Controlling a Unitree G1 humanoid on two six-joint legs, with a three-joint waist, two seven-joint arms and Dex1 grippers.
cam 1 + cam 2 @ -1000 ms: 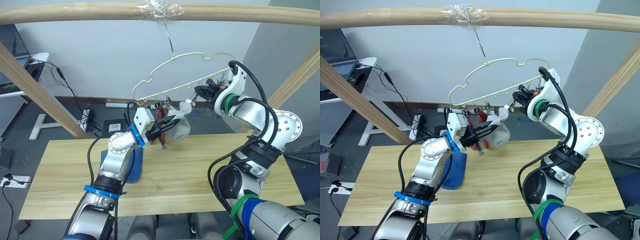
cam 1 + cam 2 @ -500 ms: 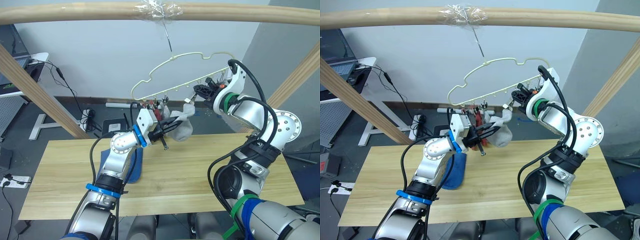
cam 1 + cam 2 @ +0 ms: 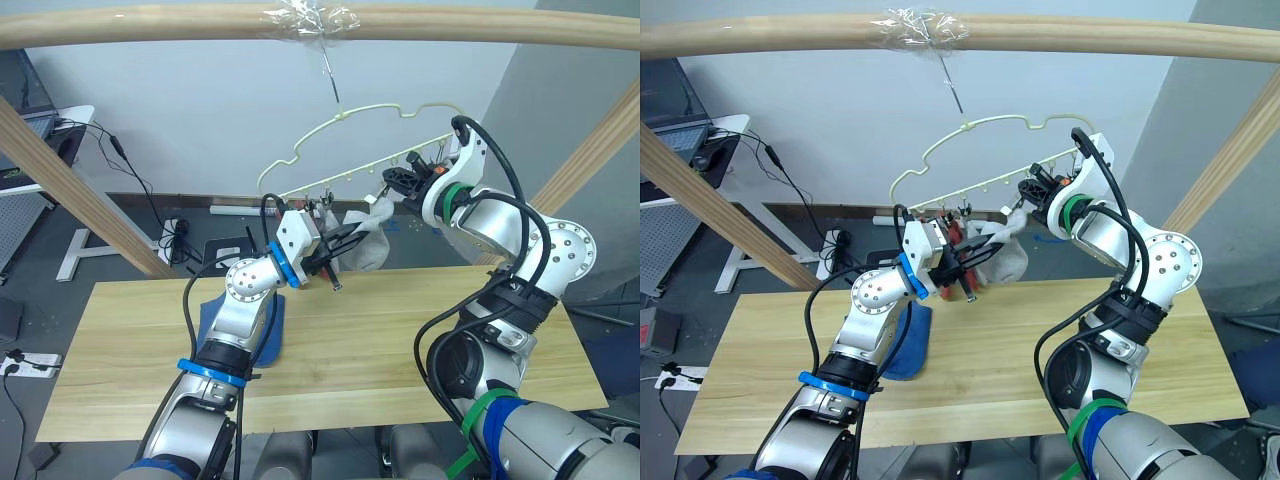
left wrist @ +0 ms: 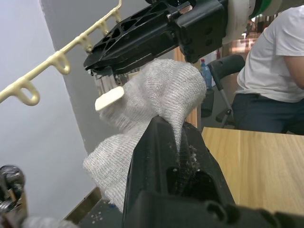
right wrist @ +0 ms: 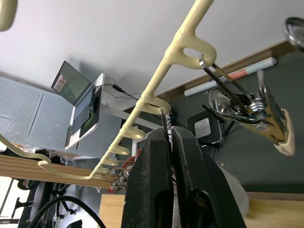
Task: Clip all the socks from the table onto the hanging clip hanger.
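light grey sock (image 4: 156,90), pale-yellow clip hanger (image 3: 330,135), blue sock (image 3: 268,335).

1. The thin pale-yellow wire clip hanger (image 3: 350,150) hangs tilted; I see its row of small metal clips (image 5: 247,102) barring passage from above.
2. My left gripper (image 3: 345,243), shut on the light grey knit sock (image 3: 368,248), and my right gripper (image 3: 392,184), fingers pressed together, crowd the hanger's middle; the sock fills the space between them.
3. The round wooden beam (image 3: 150,22) overhead and slanted wooden posts (image 3: 70,180) bound the sides.
4. The long light-wood table (image 3: 380,350) lies open right of the blue sock (image 3: 270,335).
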